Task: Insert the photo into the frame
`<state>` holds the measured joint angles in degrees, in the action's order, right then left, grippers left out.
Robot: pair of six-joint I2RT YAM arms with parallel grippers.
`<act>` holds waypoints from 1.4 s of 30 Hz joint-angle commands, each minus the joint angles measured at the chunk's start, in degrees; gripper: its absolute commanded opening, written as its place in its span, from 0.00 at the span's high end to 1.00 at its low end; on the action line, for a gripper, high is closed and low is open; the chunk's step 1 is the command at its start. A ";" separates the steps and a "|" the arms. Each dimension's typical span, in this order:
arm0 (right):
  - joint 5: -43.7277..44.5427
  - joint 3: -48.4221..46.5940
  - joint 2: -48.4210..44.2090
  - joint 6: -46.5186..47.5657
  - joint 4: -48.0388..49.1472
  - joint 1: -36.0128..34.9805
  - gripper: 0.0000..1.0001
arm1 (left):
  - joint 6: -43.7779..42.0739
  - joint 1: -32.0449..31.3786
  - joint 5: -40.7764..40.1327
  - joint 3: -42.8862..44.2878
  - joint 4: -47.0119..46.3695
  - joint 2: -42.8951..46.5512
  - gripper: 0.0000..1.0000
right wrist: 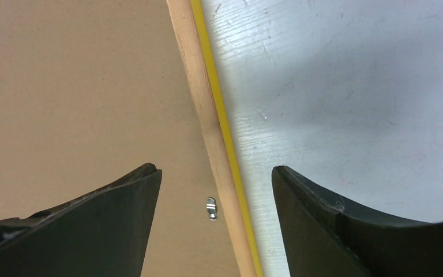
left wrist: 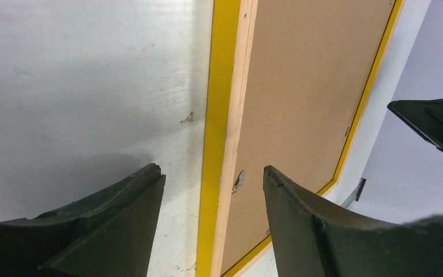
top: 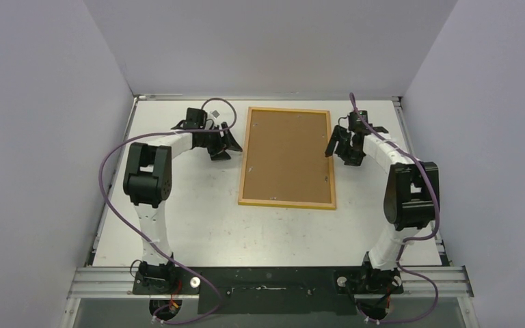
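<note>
The frame [top: 287, 203] lies face down in the middle of the table, light wood back up with a yellow rim. The brown backing board [top: 287, 154] sits in it, held by small metal clips [right wrist: 210, 208]. The photo is hidden. My left gripper [top: 224, 145] is open at the frame's left edge. In the left wrist view its jaws [left wrist: 212, 170] straddle the yellow and wood edge [left wrist: 222, 115]. My right gripper [top: 338, 147] is open at the frame's right edge. In the right wrist view it [right wrist: 216, 168] straddles the wood edge [right wrist: 199, 86]. Neither holds anything.
The white table [top: 178, 219] has grey walls on the left, back and right. A metal rail [top: 266, 280] runs along the near edge by the arm bases. A right gripper finger [left wrist: 432, 118] shows across the frame in the left wrist view.
</note>
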<state>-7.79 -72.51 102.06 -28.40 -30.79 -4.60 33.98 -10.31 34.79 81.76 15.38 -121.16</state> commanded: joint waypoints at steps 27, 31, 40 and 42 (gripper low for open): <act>-12.18 -7.03 10.46 -0.86 2.76 -5.09 0.42 | 8.59 -1.49 6.55 3.04 -8.45 -6.28 0.69; -13.05 -5.89 9.27 -1.86 2.96 -7.17 0.43 | 7.05 -1.25 5.60 -1.62 -6.95 -1.98 0.70; -12.42 -0.28 2.70 -4.15 1.93 -11.68 0.43 | 1.26 -0.31 -2.71 -10.31 2.71 9.28 0.71; -11.44 1.25 0.76 -4.52 1.07 -12.51 0.43 | 0.63 -0.11 -4.42 -12.04 4.30 11.44 0.71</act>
<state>-14.00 -73.36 109.12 -29.45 -29.65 -13.30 37.01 -9.30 30.68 72.01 14.11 -115.87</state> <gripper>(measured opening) 0.579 0.296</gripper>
